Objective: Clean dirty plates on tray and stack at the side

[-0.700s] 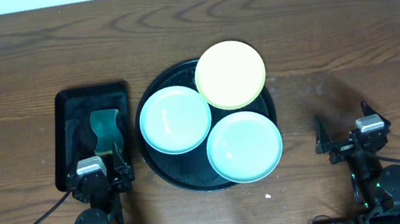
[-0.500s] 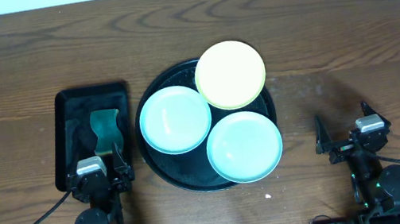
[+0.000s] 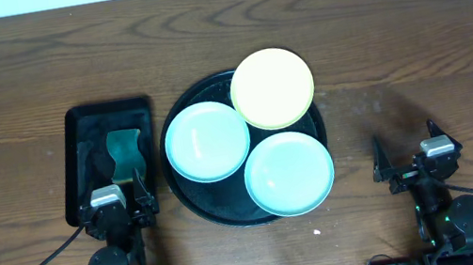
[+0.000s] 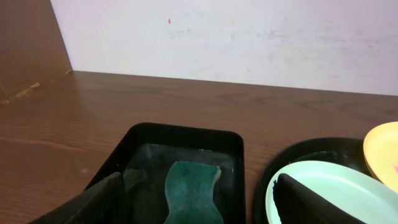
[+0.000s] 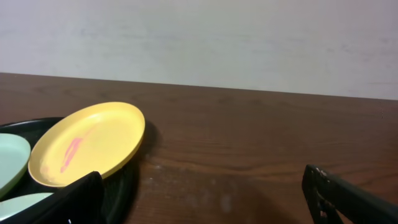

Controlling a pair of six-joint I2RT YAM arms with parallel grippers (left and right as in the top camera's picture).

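Observation:
A round black tray (image 3: pixel 187 193) holds three plates: a mint one at the left (image 3: pixel 206 141), a mint one at the front (image 3: pixel 289 173) and a yellow one at the back (image 3: pixel 272 88). The yellow plate (image 5: pixel 87 144) has a pink smear in the right wrist view. My left gripper (image 3: pixel 116 184) is open and empty, at the near end of the rectangular tray; in the left wrist view (image 4: pixel 199 202) its fingers frame the sponge. My right gripper (image 3: pixel 406 151) is open and empty over bare table right of the round tray; it also shows in the right wrist view (image 5: pixel 205 199).
A black rectangular tray (image 3: pixel 83 123) at the left holds a green sponge (image 3: pixel 126 148), seen close in the left wrist view (image 4: pixel 194 191). A small white crumb (image 3: pixel 317 231) lies on the table in front of the round tray. A white wall runs along the table's back edge.

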